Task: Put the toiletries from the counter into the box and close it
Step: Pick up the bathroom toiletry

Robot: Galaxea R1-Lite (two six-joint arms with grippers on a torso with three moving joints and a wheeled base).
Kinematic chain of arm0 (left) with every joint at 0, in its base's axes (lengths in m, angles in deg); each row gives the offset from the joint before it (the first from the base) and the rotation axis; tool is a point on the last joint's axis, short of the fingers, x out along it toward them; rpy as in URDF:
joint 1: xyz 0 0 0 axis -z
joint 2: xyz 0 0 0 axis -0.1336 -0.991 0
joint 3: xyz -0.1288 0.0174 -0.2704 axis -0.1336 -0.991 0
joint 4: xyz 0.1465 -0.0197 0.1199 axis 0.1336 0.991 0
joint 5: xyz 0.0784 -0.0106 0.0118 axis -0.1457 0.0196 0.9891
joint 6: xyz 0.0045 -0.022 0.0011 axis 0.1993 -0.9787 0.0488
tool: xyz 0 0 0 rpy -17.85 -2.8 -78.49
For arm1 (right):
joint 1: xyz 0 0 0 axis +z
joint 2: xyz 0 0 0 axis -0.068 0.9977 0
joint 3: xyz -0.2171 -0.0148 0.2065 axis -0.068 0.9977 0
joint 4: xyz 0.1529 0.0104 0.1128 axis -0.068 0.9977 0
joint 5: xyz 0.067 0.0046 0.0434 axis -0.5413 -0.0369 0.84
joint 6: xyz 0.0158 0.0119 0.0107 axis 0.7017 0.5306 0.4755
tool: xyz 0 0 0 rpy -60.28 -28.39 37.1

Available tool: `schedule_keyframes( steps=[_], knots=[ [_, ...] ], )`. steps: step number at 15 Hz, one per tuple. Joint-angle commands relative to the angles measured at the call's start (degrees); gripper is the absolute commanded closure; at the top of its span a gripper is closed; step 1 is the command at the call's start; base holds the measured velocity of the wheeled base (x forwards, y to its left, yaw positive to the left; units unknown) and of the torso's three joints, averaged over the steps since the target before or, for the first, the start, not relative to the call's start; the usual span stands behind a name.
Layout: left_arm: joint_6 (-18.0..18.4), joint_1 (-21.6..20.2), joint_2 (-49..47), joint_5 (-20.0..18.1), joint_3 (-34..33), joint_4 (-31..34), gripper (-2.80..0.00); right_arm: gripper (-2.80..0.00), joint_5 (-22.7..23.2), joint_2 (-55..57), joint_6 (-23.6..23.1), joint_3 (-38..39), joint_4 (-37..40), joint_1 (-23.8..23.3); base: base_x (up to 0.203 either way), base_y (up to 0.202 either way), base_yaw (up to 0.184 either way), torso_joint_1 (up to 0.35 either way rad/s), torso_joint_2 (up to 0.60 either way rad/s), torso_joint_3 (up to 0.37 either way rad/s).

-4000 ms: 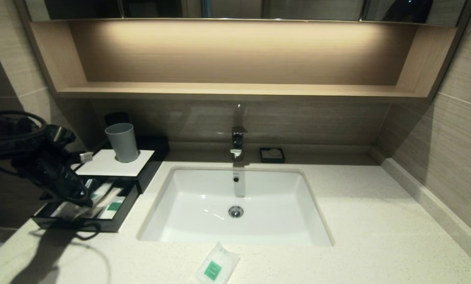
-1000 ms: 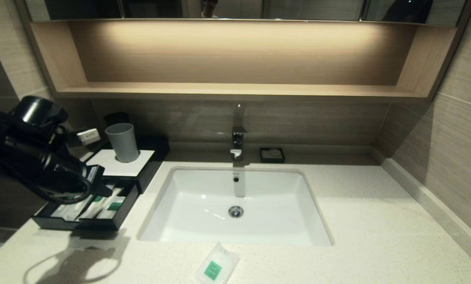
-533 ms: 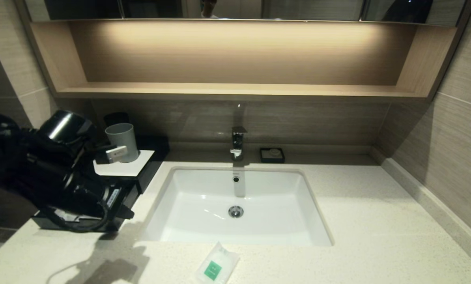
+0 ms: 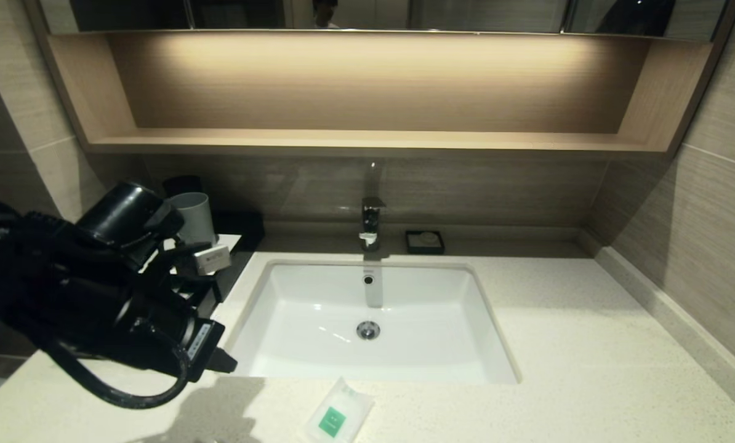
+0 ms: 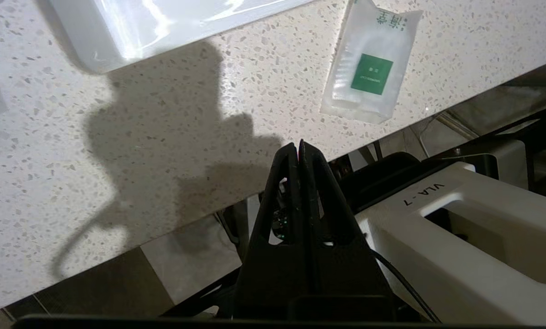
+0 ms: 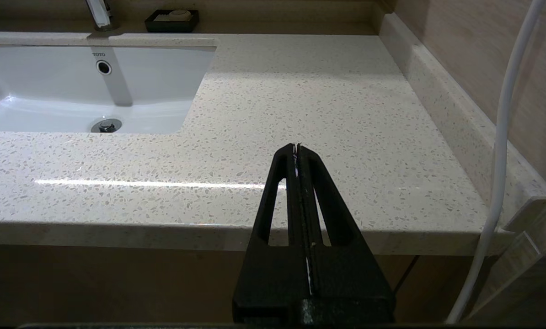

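So my left gripper (image 5: 299, 148) has its fingers pressed flat together with nothing between them, and it's hanging over the front strip of the counter (image 4: 589, 344), near the sink's (image 4: 318, 295) front left corner. The thing I'm after is the small white sachet (image 4: 338, 413) with the green square, lying flat on that same strip in front of the sink, right by the counter's edge. In the head view it's off to the right of my gripper and a little nearer the edge, so near but definitely not touching. Its long axis runs roughly from the sink toward the counter's edge, slightly slanted. My left arm is clearly the closer one. The right gripper (image 6: 297, 151) is also closed and empty, parked out past the front of the counter on the far side of the sink. The box (image 4: 235, 240) is mostly hidden behind my left arm, so I can't tell how its drawer stands. My guess is I'll need to open up before coming down across the sachet's short side.
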Motion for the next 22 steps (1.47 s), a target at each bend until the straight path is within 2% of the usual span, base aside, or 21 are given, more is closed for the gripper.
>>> schedule_keyframes(
  steps=[1,5,9,14,17,22],
  knots=[
    [-2.0,3.84,-0.04,1.7,-0.2,0.3,0.0,0.0,0.0,0.05,-0.02,0.09,-0.06,0.01,0.0,0.0,0.0,0.0,0.0,0.0],
    [-7.1,8.77,-0.7,3.38,-0.23,0.38,0.0,0.0,0.0,0.05,-0.02,0.09,0.01,0.01,0.0,0.0,0.0,0.0,0.0,0.0],
    [-10.18,12.24,-0.87,6.03,-0.66,0.38,0.0,0.0,0.0,0.05,-0.02,0.09,-0.06,0.01,0.0,0.0,0.0,0.0,0.0,0.0],
    [-12.77,16.67,-0.72,6.79,-1.2,0.3,0.0,0.0,0.0,0.02,-0.02,0.09,-0.02,0.01,0.0,0.0,0.0,0.0,0.0,0.0],
    [-13.29,17.63,-2.18,10.44,-0.92,-0.31,0.0,0.0,0.0,0.05,-0.02,0.09,-0.06,0.01,0.0,0.0,0.0,0.0,0.0,0.0],
    [-13.74,18.58,-3.87,11.51,0.57,-0.5,0.0,0.0,0.0,0.05,-0.02,0.09,-0.06,0.01,0.0,0.0,0.0,0.0,0.0,0.0]
  ],
)
